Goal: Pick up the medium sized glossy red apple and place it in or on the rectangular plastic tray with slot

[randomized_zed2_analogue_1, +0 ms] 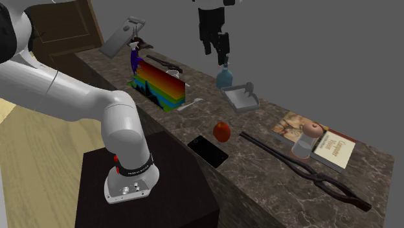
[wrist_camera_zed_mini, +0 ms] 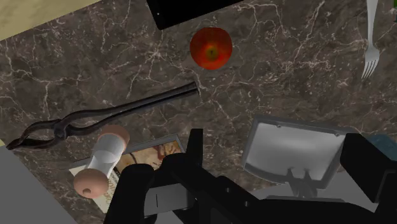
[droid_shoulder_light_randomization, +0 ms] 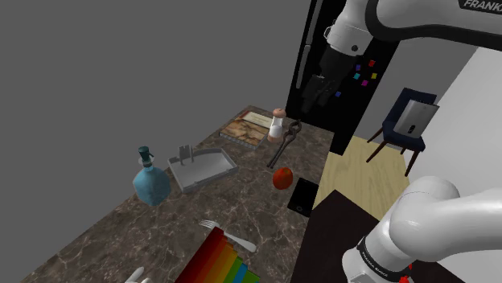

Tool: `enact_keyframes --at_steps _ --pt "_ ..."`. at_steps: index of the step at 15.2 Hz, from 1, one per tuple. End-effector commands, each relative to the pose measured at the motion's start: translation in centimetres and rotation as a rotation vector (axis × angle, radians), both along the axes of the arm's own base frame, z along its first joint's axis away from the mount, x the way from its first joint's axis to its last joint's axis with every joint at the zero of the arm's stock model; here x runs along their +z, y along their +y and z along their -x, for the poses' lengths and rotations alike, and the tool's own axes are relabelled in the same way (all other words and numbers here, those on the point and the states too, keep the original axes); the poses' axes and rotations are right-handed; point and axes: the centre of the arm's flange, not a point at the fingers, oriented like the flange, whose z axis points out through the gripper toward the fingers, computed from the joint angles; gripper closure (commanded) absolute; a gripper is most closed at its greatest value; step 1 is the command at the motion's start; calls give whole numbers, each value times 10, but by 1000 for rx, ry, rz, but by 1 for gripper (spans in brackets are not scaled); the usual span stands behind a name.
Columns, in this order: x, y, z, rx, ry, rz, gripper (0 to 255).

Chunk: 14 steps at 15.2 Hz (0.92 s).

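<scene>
Apple [wrist_camera_zed_mini: 210,48], lying beside the black phone [wrist_camera_zed_mini: 184,11], could be rolled away if the open claw [droid_shoulder_light_randomization: 315,95] is lowered off-centre.

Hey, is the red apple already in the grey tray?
No, the apple lies on the bare counter beside a flat black slab, well apart from the tray.

We find bare worktop [droid_shoulder_light_randomization: 245,183] all round the apple [droid_shoulder_light_randomization: 281,178] and across to the tray [droid_shoulder_light_randomization: 203,169], whose top is open. The phone [droid_shoulder_light_randomization: 306,195], just beside the apple at the edge by the stand [droid_shoulder_light_randomization: 334,233], and the tongs [droid_shoulder_light_randomization: 283,141] on the apple's other side both lie flat. Taller things: the tray's slot post [droid_shoulder_light_randomization: 186,151], the bottle [droid_shoulder_light_randomization: 150,182] near it, the grinder [droid_shoulder_light_randomization: 277,123] by the tongs.
</scene>
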Motion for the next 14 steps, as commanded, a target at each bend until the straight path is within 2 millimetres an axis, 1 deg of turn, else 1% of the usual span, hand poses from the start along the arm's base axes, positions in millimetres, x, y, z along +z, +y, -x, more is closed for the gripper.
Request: enact_keyframes --at_steps 1,8,14 --pt "0 0 0 0 0 0 0" --pt "-88 -3 -33 -17 66 20 0" --pt "-165 -8 -57 -31 122 36 0"
